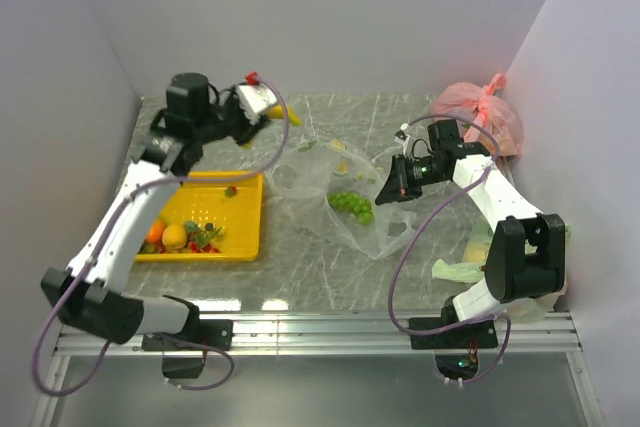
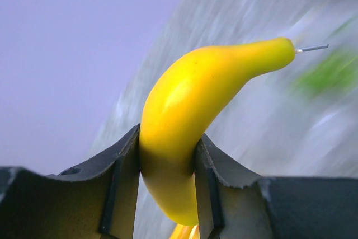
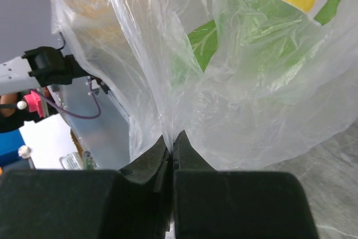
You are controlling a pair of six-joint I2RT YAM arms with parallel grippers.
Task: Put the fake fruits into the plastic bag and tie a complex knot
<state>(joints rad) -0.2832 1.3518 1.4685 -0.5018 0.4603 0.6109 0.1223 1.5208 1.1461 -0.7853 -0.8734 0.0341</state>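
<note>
My left gripper is shut on the yellow banana and holds it in the air left of the plastic bag; the banana tip shows in the top view. My right gripper is shut on the bag's film at its right edge. A green grape bunch lies inside the bag. An orange, a yellow round fruit and small red berries lie in the yellow tray.
A pink bag with a knotted top sits at the back right against the wall. Pale green bags lie beside the right arm's base. Walls close in on the left, back and right.
</note>
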